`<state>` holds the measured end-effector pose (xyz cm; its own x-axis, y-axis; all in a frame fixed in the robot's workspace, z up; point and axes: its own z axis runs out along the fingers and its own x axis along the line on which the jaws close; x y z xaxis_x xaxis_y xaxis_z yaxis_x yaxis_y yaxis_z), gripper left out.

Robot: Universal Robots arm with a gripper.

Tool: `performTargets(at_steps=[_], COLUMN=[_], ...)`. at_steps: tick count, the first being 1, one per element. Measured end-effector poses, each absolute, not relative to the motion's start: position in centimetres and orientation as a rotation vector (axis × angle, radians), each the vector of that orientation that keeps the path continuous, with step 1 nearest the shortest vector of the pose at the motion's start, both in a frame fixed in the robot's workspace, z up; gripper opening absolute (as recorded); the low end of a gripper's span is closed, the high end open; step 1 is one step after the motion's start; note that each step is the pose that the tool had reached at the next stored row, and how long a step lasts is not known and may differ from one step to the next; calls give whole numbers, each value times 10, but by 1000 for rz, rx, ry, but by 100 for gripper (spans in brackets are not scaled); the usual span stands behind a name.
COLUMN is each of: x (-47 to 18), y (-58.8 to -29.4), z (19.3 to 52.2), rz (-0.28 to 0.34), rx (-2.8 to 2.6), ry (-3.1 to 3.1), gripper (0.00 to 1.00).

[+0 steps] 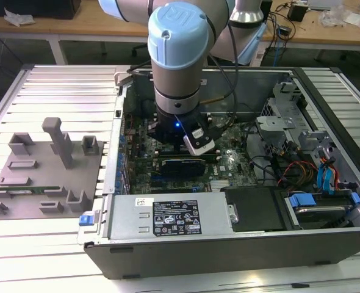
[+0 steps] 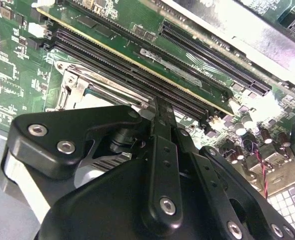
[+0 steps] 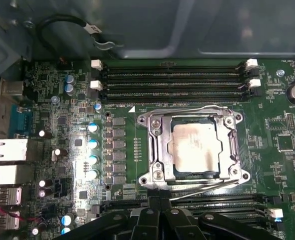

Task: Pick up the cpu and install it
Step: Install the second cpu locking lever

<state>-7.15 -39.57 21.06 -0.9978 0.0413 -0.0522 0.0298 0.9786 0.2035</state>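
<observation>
Sitting in socket (image 3: 194,149), cpu (image 3: 193,151), fingers prob. hidden

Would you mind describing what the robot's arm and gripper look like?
The arm is a silver-grey cylinder with pale blue joint caps, a black wrist showing a small blue light, and black cable alongside. The gripper is black, with bolted link plates and silver screw heads.
</observation>
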Motion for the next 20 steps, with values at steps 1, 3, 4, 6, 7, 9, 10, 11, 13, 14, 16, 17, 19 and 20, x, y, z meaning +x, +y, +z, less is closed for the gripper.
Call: performTargets(at_steps=[1,3,4,6,7,9,10,11,13,14,16,17,19,20], x=[-72,-72,-72,-73,-74,-76,-76,-76,-76,-76,-77,-77,-77,-78], y=[-396,-396,-397,-397,-397,-397,-397,-397,-397,-397,-397,-397,-397,-397], z=[211,211,211,210,210,208,208,207,206,205,203,202,202,201], rz=[318,327,335,350,355,363,363,364,386,398,416,425,432,437], rx=[55,55,55,56,56,56,56,56,57,57,58,58,58,58], ry=[3069,3068,3067,3065,3065,3064,3064,3064,3061,3060,3058,3057,3056,3055], gripper=[11,11,11,11,11,11,11,11,11,11,11,11,11,11])
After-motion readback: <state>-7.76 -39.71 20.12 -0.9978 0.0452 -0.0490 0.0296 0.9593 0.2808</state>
